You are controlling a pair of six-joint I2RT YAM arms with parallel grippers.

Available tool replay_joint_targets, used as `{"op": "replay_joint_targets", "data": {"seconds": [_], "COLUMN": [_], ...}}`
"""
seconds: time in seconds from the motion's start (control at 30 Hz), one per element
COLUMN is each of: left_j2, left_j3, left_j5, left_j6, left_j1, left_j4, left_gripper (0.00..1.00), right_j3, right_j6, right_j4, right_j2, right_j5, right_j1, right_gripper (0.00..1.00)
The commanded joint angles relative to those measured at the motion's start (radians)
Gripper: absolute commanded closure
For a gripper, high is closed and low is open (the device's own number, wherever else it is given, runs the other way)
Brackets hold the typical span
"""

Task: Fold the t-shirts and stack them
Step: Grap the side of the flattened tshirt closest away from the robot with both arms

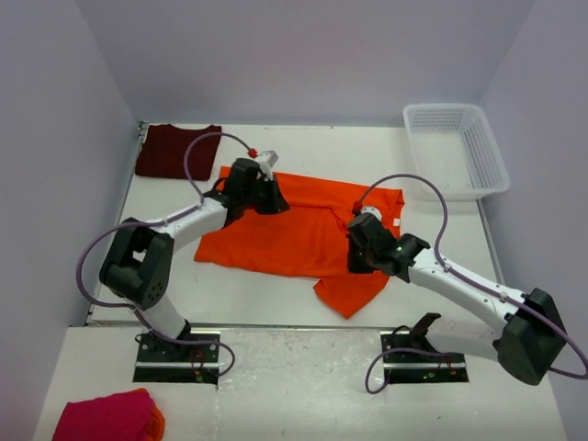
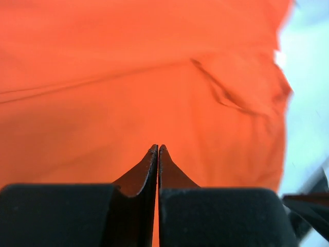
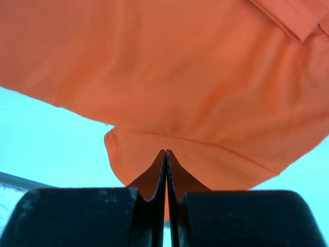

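Near the left front corner, a pink-red cloth bundle point(image 1: 106, 418) lies apart from the work. At mid-table point(image 1: 239, 294), the orange t-shirt point(image 1: 285, 234) is spread, rumpled, one sleeve trailing toward the near edge. Over its near right part, the right gripper point(image 3: 165, 152) has its jaws pressed together; the left gripper point(image 2: 157, 146), equally closed, hovers above its far left part. Whether either pinches fabric is unclear. Farther back, the maroon t-shirt point(image 1: 177, 150) lies folded at far left, a white basket point(image 1: 490, 158) far right.
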Motion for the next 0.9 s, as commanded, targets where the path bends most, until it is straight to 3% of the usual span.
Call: {"op": "replay_joint_targets", "data": {"seconds": [0.0, 0.27, 0.47, 0.6, 0.8, 0.87], "left_j2": [0.043, 0.267, 0.375, 0.444, 0.517, 0.534], "left_j3": [0.038, 0.134, 0.162, 0.220, 0.323, 0.355], "left_j5": [0.220, 0.304, 0.333, 0.287, 0.229, 0.214], "left_j6": [-0.007, -0.050, -0.070, -0.055, -0.007, 0.000], "left_j1": [-0.146, -0.284, -0.306, -0.307, -0.300, -0.287], "left_j4": [0.143, 0.210, 0.248, 0.165, 0.073, 0.065], "left_gripper": [1.00, 1.00, 1.00, 1.00, 1.00, 1.00], "right_j3": [-0.012, -0.011, -0.046, -0.064, -0.092, -0.106], "right_j6": [0.096, 0.176, 0.223, 0.251, 0.295, 0.314], "right_j4": [-0.052, -0.183, -0.230, -0.238, -0.206, -0.200], "right_j2": [-0.097, -0.212, -0.246, -0.249, -0.220, -0.197], "right_j5": [0.115, 0.163, 0.175, 0.180, 0.168, 0.172], "right_j1": [0.034, 0.071, 0.085, 0.122, 0.191, 0.209], "right_gripper": [1.00, 1.00, 1.00, 1.00, 0.75, 0.73]}}
